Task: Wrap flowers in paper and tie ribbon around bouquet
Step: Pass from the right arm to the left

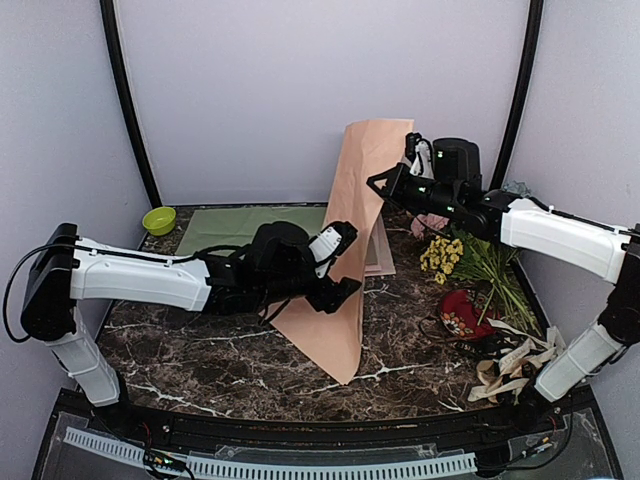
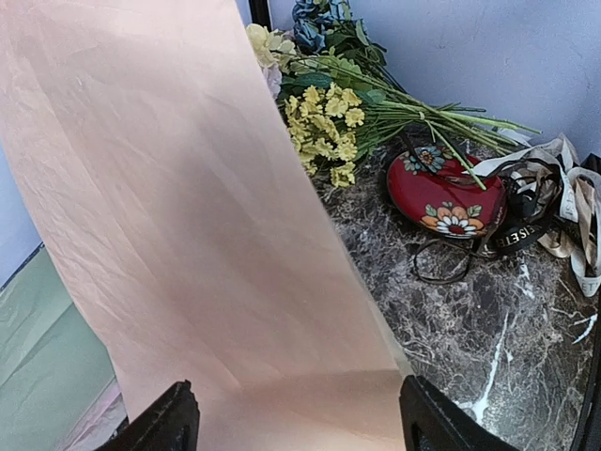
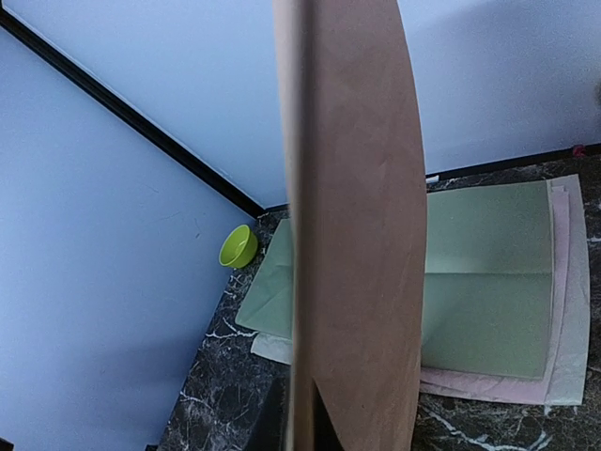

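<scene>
Hanging from the right gripper [image 1: 380,182] clamped on its top, the paper [image 1: 362,165] slants down between the spread fingers [image 1: 335,240] of the left gripper [image 1: 343,266].

The long white-and-black left arm [image 1: 140,280] lies stretched low across toward the middle. Its black two-finger left gripper [image 1: 350,260] is spread wide, with a finger on either side of the tall peach-pink paper sheet [image 1: 355,170]. The white-and-black right arm [image 1: 555,235] bends at its elbow and reaches back leftward, held high. Its right gripper [image 1: 382,182] is pinched closed on that sheet's upper edge.
</scene>
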Available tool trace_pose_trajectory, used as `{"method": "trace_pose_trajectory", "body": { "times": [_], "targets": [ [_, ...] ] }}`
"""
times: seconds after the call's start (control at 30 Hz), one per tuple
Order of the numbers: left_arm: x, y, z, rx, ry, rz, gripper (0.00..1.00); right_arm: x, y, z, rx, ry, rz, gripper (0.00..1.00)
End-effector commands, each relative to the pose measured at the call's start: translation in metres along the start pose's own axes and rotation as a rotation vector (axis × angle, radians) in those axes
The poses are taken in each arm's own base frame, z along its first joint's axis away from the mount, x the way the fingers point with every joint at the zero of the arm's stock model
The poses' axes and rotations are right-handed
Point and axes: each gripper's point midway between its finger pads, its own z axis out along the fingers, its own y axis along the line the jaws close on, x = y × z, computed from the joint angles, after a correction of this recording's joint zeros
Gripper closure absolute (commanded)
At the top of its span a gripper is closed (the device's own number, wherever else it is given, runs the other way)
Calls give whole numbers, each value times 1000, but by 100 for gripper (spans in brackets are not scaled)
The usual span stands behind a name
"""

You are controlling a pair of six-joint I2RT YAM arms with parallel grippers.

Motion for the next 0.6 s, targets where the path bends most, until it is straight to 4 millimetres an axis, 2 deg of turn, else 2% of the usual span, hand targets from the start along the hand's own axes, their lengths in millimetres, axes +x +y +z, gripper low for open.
{"method": "trace_pose_trajectory", "body": {
  "times": [0.0, 0.1, 0.2, 0.33, 0.47, 0.57],
  "targets": [
    [-27, 4, -17, -13, -79, -17, 25, -18, 21, -5, -46, -56, -22, 100],
    [-29, 2, -19, 1, -90, -25, 25, -18, 21, -5, -49, -57, -24, 100],
    [-27, 1, -12, -3, -76, -31, 24, -18, 21, -4, -44, -56, -28, 100],
    [-32, -6, -7, 7, -66, -31, 19, -19, 15, -5, -18, -71, -31, 100],
    [-30, -2, -3, -42, -58, -15, 26, -18, 14, -5, -18, -77, -30, 100],
    [-28, -4, 2, -36, -39, -4, 27, -18, 13, -4, -17, -76, -31, 100]
  ]
}}
